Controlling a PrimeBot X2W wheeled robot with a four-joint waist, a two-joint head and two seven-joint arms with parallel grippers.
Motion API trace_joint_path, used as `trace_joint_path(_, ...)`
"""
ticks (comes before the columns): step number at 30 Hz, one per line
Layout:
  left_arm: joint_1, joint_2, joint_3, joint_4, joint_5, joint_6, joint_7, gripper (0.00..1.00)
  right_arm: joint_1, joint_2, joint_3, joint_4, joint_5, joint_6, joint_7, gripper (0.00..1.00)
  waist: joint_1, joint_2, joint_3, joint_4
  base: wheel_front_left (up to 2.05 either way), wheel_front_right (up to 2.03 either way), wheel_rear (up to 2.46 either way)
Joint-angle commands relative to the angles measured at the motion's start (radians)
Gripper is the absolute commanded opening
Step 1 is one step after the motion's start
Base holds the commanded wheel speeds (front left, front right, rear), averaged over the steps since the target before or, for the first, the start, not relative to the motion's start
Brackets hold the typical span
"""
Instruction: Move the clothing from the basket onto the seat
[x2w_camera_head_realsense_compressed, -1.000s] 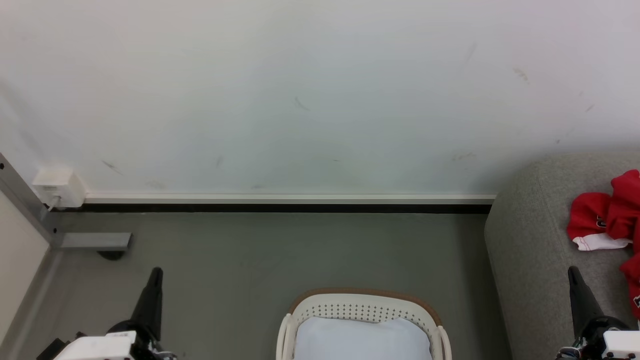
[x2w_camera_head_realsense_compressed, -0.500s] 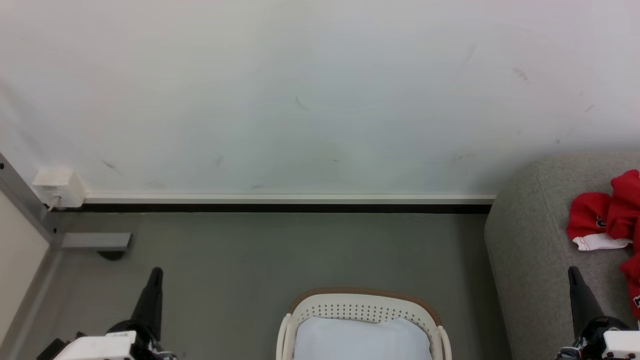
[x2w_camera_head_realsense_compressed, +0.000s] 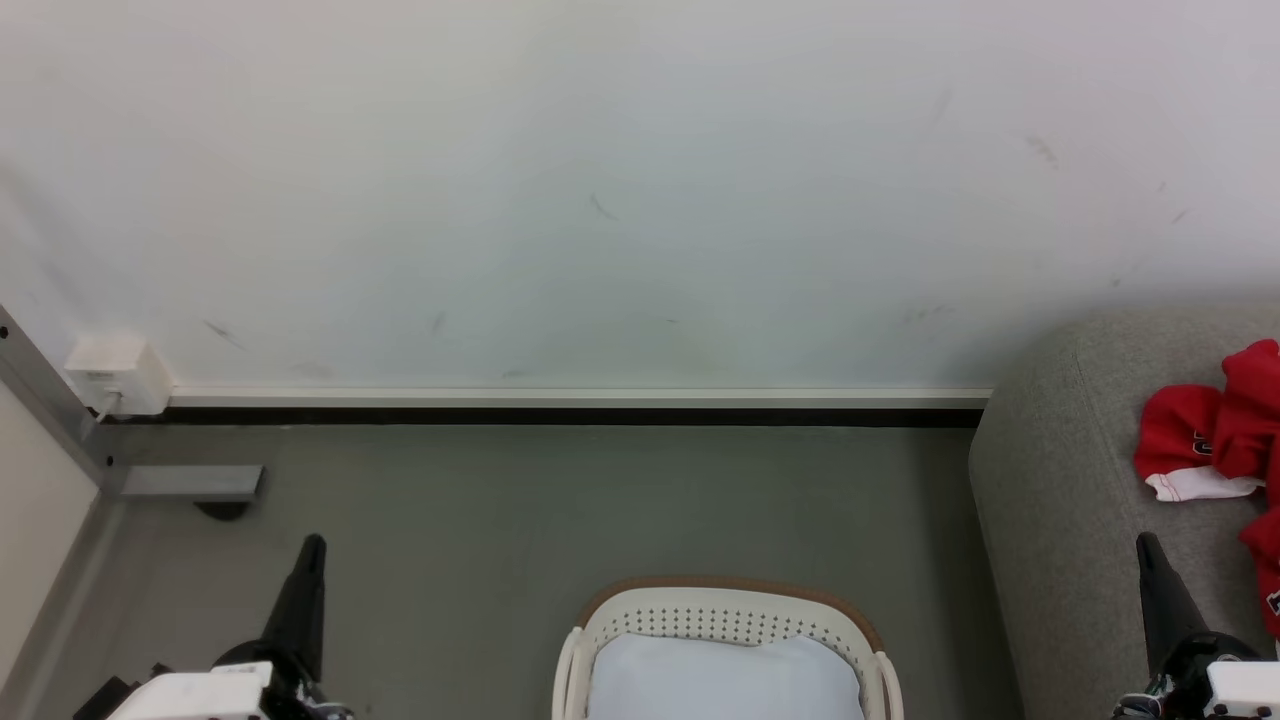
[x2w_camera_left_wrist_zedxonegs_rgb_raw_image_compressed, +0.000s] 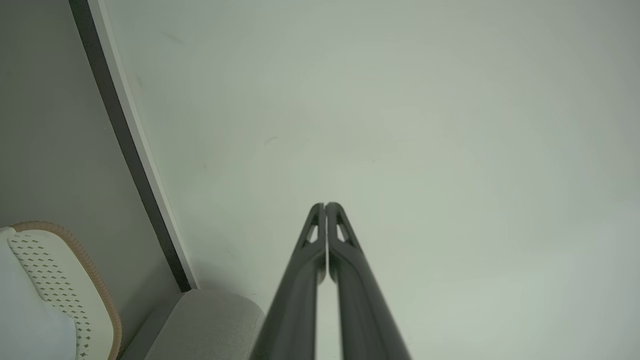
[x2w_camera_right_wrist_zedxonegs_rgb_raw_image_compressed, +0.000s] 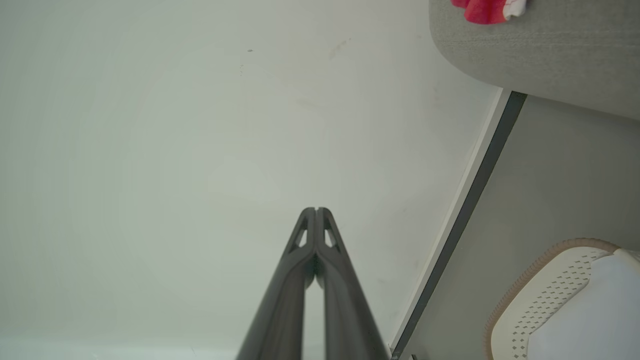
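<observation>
Head view. The clothing (x2w_camera_head_realsense_compressed: 1215, 440), red with white trim, lies crumpled on the seat (x2w_camera_head_realsense_compressed: 1060, 500) at the far right, well apart from the basket (x2w_camera_head_realsense_compressed: 730, 620). The basket stands on the floor (x2w_camera_head_realsense_compressed: 500, 500) at near centre, its pale pad (x2w_camera_head_realsense_compressed: 725, 680) showing inside. The left hand (x2w_camera_head_realsense_compressed: 312, 545) and the right hand (x2w_camera_head_realsense_compressed: 1146, 542) flank the basket, each with fingers pressed together, pinching nothing, pointing toward the wall (x2w_camera_head_realsense_compressed: 640, 200).

Off-white wall (x2w_camera_head_realsense_compressed: 640, 180) with faint scattered scuffs, white skirting strip (x2w_camera_head_realsense_compressed: 580, 397) over a dark gap, grey-green floor (x2w_camera_head_realsense_compressed: 560, 500), small white box (x2w_camera_head_realsense_compressed: 115, 372) low on wall at far left, grey metal bar (x2w_camera_head_realsense_compressed: 190, 482) flat on floor just below it
</observation>
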Motion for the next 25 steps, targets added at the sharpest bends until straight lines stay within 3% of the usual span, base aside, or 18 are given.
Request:
trace_joint_path(1, -0.009, 0.002, 0.002, -0.003, -0.013, 0.001, 0.004, 0.00, -0.014, -0.001, -0.004, -0.005, -0.007, -0.002, 0.002, 0.00, 0.0000, 0.0000, 0.000, 0.000, 0.00, 0.00, 0.00)
trace_joint_path(25, -0.009, 0.002, 0.002, -0.003, -0.013, 0.001, 0.004, 0.00, -0.014, 0.000, -0.005, -0.004, -0.008, -0.002, 0.003, 0.00, 0.0000, 0.0000, 0.000, 0.000, 0.00, 0.00, 0.00)
